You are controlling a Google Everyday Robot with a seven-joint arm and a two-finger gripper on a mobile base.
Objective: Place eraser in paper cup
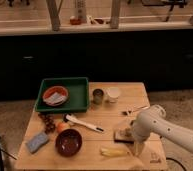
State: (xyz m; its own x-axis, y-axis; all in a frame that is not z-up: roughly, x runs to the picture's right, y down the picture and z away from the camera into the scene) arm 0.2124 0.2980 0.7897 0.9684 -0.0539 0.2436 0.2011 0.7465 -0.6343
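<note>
Right of the green tray (pixel 86 96): one paper cup (pixel 112 94), one metal cup (pixel 97 96). In front of it: one dark bowl (pixel 68 142), one sponge (pixel 38 142), one eraser (pixel 121 135), probably one banana (pixel 112 151), one gripper (pixel 128 133).

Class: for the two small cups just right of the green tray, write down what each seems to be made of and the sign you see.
The grey cup is likely metal: grey with a dull sheen. The white cup is likely paper: matte white with no shine, though thin plastic is possible. The gripper is low at the eraser.
</note>
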